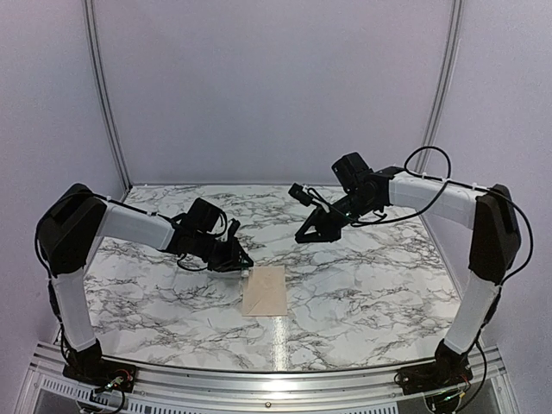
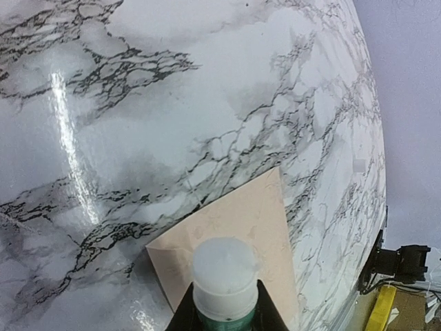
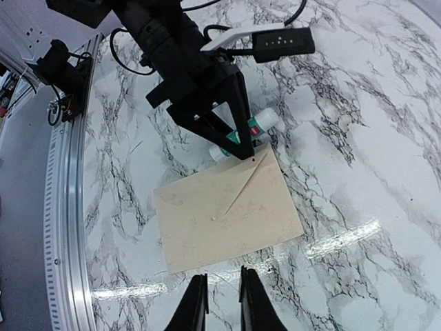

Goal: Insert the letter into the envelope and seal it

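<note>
The cream envelope (image 1: 266, 291) lies flat on the marble table with its triangular flap folded down (image 3: 224, 210). The letter is out of view. My left gripper (image 1: 237, 257) is shut on a glue stick (image 2: 224, 272) with a white cap and a green body. It hovers at the envelope's far left corner (image 2: 241, 221), and the stick (image 3: 258, 127) shows there from the right wrist too. My right gripper (image 1: 310, 233) hangs in the air behind the envelope. Its jaws (image 3: 224, 296) stand a little apart with nothing between them.
An aluminium rail (image 1: 276, 379) runs along the table's near edge, also seen from the right wrist (image 3: 65, 207). Pale walls close the back and sides. A black cable loops above the right arm (image 1: 427, 159).
</note>
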